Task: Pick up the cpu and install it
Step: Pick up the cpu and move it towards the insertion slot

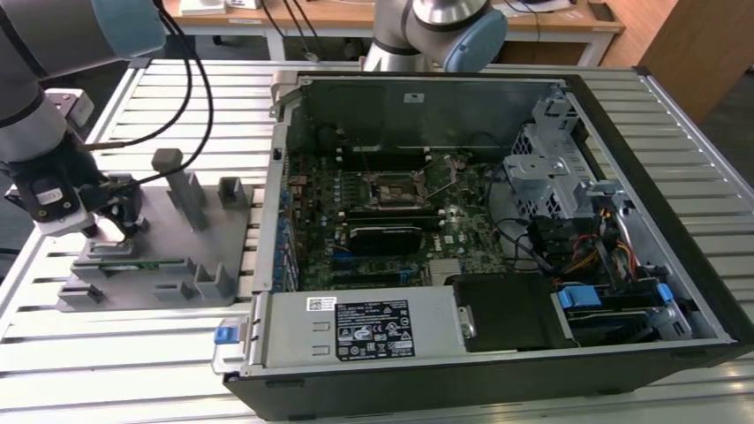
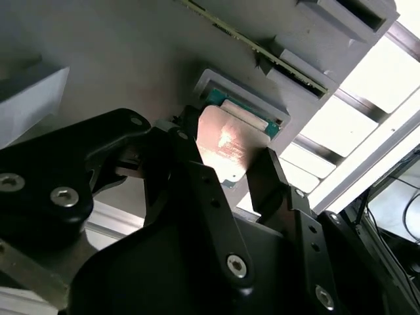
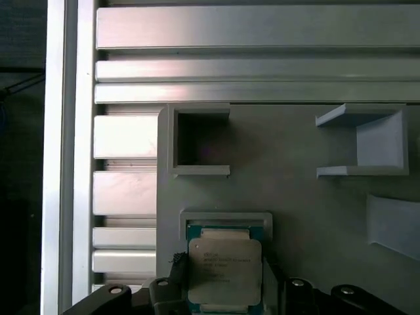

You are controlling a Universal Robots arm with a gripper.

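Note:
The cpu point(image 3: 225, 266), a flat square chip with a pale silver top and a green rim, sits at a shallow pocket of the grey fixture point(image 1: 177, 256) on the exterior view's left. My gripper point(image 1: 112, 231) is down over that pocket. In both wrist views its black fingers point(image 2: 185, 154) press against two opposite edges of the cpu point(image 2: 223, 144), so the gripper point(image 2: 223, 157) is shut on it. I cannot tell whether the chip has left the pocket floor. The motherboard's open socket point(image 1: 401, 187) lies inside the computer case point(image 1: 659, 265).
Upright posts point(image 1: 186, 190) and square pockets point(image 3: 200, 141) rise from the fixture around the gripper. A green memory stick point(image 1: 130, 262) stands in a slot beside it. A second robot arm's base point(image 1: 436, 31) stands behind the case. Cables point(image 1: 194, 79) hang above the slatted table point(image 1: 118, 353).

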